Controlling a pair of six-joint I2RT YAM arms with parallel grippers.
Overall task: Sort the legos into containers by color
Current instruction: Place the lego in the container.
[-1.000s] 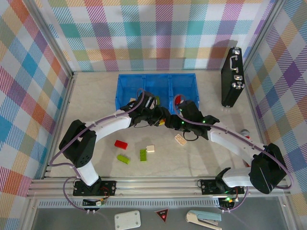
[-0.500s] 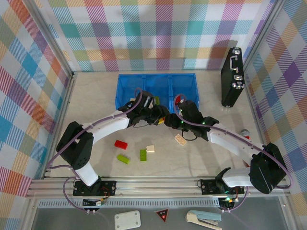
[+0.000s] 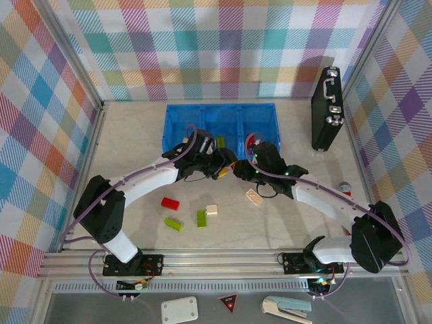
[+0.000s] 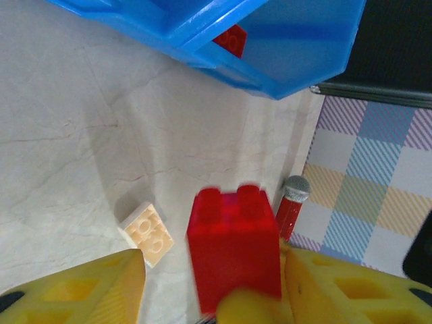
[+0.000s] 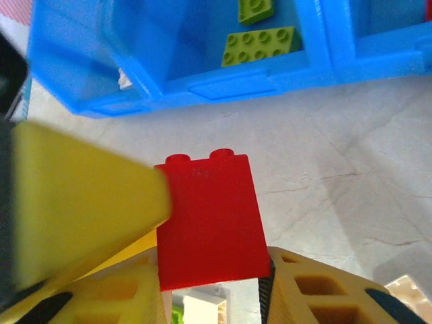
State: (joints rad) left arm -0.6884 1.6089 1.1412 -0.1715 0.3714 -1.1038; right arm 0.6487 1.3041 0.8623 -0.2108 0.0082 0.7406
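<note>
My two grippers meet tip to tip just in front of the blue bin (image 3: 219, 106), whose three compartments are the containers. A red lego (image 5: 206, 223) stands between the fingers of my right gripper (image 5: 209, 283), which is shut on it. My left gripper (image 4: 212, 266) is open around the same red lego (image 4: 233, 243), with a gap on its left side. Lime green legos (image 5: 262, 46) lie in the middle compartment and a red one (image 4: 231, 40) in the right one. Loose on the table are a red lego (image 3: 170, 203), two green ones (image 3: 174, 224) (image 3: 201, 218) and two cream ones (image 3: 212, 209) (image 3: 255, 196).
A black briefcase (image 3: 327, 108) stands upright at the back right. A red stick with a grey head (image 4: 291, 206) lies by the right wall. Plaid walls close in the table on three sides.
My right gripper has shut on the red lego while my left gripper's jaws have opened off it. My left gripper has edged slightly away from the right one.
</note>
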